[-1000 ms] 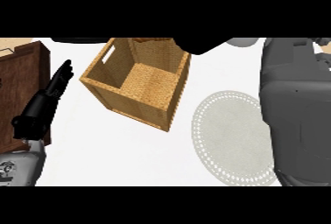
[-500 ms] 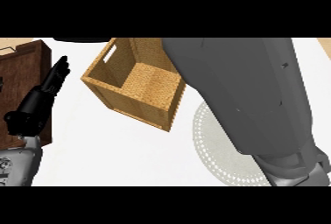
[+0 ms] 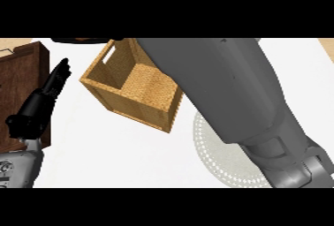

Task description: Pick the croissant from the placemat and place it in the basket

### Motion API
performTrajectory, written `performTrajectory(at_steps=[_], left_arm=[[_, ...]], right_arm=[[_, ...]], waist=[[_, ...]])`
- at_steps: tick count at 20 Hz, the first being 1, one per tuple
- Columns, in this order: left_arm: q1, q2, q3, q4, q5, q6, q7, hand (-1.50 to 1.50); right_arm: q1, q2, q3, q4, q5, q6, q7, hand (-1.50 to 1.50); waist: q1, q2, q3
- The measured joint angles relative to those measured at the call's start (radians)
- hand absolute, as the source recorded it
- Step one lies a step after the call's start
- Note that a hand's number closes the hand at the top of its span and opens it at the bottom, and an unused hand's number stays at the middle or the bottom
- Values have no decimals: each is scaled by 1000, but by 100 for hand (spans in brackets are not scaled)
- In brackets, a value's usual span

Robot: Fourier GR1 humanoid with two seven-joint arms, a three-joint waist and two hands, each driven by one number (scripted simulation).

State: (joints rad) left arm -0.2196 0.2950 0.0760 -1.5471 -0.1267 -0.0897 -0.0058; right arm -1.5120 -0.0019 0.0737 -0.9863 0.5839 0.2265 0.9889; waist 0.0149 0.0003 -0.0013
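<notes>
You will not find the croissant in this view. The bare part of the placemat (image 3: 218, 154) shows none, and the right forearm (image 3: 235, 97) hides the rest of it. That forearm slants from the lower right up across the placemat and over the far right corner of the basket (image 3: 134, 95), which stands just beside the mat on the white tabletop (image 3: 117, 150). A dark sliver at the top edge, beyond the basket's far rim, is probably the right hand (image 3: 81, 40), but you cannot tell whether it is closed on anything. If it carries the croissant, the basket's open mouth lies just below and nearer to you, so my guess is a short pull back, then a release. The left hand (image 3: 46, 95) rests at the left edge by a dark wooden board (image 3: 26, 66), fingers straight and holding nothing.
</notes>
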Motion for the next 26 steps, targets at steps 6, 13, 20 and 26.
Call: performTrajectory(at_steps=[6, 13, 20, 26], left_arm=[[10, -3, 3, -4, -3, -1, -6, 0], [20, -9, 5, -12, -3, -10, -4, 0], [7, -12, 10, -19, -8, -10, 12, 0], [8, -1, 26, -10, 1, -20, 7, 0]], right_arm=[[-11, -12, 64, 79, 38, 83, -27, 150], [-12, -5, 58, 117, -42, 122, -41, -150], [24, -2, 24, 72, -79, 0, -58, -150], [49, -17, -77, 9, -39, -255, -54, -150]], waist=[[-4, -1, 0], [-1, -1, 1], [-4, -1, 1], [-9, 0, 1]])
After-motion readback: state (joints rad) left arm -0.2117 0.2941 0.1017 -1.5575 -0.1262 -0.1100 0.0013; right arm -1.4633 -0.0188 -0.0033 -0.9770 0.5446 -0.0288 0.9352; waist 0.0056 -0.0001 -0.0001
